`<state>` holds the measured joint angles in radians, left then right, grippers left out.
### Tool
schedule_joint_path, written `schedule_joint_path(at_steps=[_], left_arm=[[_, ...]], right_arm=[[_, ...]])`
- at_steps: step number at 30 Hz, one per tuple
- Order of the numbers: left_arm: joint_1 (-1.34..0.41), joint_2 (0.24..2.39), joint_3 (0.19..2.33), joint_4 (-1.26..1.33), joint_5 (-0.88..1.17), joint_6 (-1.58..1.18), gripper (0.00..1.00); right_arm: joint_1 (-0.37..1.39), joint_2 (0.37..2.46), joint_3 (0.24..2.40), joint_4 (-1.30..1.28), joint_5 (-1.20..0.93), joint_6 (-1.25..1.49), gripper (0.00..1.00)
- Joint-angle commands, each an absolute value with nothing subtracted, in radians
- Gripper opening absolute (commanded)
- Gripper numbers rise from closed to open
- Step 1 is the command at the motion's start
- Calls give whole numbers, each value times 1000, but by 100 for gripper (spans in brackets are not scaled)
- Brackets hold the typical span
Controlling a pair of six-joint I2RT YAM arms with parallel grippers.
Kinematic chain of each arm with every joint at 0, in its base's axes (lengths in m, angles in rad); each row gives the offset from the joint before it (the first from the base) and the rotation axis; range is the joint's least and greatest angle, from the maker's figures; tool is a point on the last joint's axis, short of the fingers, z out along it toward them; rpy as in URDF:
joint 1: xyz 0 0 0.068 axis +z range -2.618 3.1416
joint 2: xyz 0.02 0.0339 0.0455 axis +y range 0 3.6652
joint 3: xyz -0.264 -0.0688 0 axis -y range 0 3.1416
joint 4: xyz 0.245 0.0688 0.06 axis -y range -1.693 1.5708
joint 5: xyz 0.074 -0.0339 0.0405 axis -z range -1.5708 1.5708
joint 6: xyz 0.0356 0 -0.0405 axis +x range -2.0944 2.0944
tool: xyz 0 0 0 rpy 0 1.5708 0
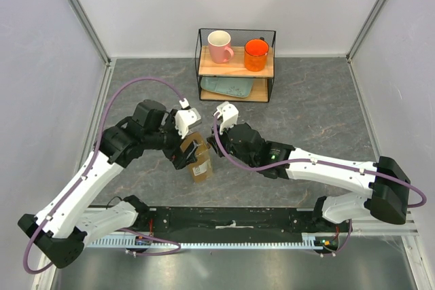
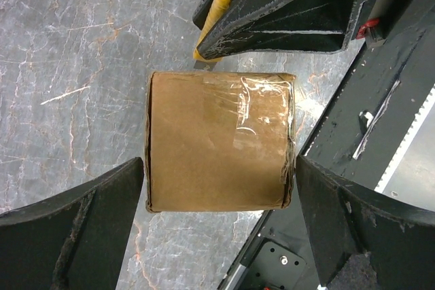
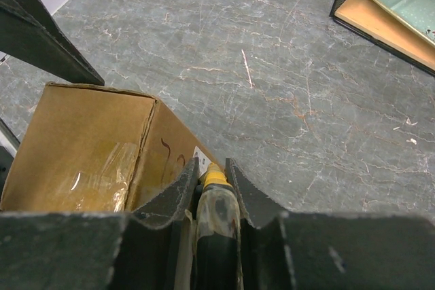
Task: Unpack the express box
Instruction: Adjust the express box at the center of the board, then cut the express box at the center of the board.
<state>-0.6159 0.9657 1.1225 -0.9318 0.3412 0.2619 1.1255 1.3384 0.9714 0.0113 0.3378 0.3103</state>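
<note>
While right jaws pinch the knife (image 3: 215, 180), wide-open left jaws straddle the express box (image 2: 217, 144); long axis toward them.

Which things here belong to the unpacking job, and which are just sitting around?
Job: long brown cardboard express box; yellow utility knife, gripped in the right hand beside the box; left hand, open, straddling the box.
Lying about: black wire shelf rack at the back; pink ceramic mug and orange mug on its top board; pale green tray on its lower board.
</note>
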Motion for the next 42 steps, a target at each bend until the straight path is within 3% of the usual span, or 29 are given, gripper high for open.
schedule_joint_path(at_steps=[1,42], left_arm=[[-627,980,1124,-896,341,299,99],[-678,1078,1029,-812,295,318,95]], right_arm=[[1123,1333,963,60,336,321,0],[1126,1316,942,107,265,362,0]])
